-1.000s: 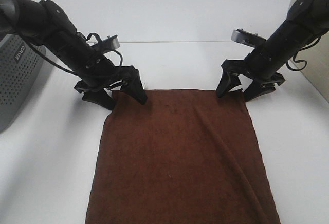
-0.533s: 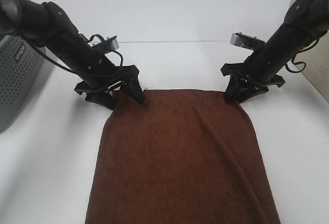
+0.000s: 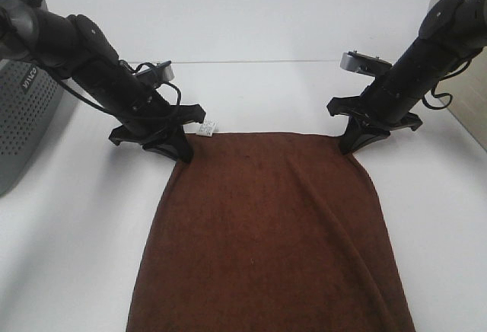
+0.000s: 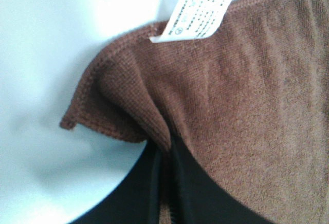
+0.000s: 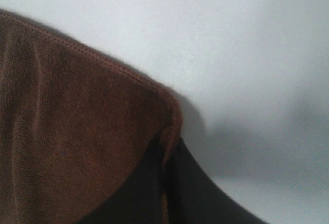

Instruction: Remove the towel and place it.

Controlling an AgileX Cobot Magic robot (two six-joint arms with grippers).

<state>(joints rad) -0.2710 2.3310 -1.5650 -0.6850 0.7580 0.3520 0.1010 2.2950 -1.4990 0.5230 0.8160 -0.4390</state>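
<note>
Jaws of both arms are clamped on the towel, each pinching one far corner.

The towel is spread flat on the table, running from mid-table to the near edge. Its far left corner is pinched by the left gripper, its far right corner by the right gripper. A grey object is set at the far left, apart from the towel
</note>
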